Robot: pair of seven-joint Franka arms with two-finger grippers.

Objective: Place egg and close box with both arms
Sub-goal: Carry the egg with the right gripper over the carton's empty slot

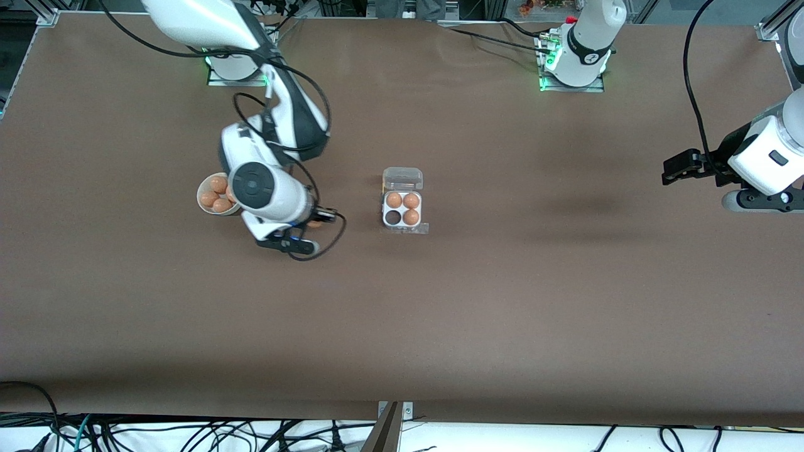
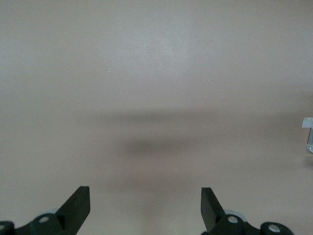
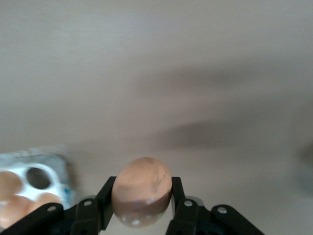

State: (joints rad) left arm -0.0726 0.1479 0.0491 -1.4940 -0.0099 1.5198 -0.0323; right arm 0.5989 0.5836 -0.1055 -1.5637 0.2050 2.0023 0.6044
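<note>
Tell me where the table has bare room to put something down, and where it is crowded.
Bare brown table lies between the clear-plastic egg box and the front camera, and between the box and the open left gripper. It is crowded by the round white bowl, where the right gripper holds an orange-brown egg.

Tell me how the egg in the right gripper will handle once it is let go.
The egg looks smooth and rounded, so it probably rolls on the bare table. Held only at its sides in the right gripper, it may slip. Its shell is likely fragile.
</note>
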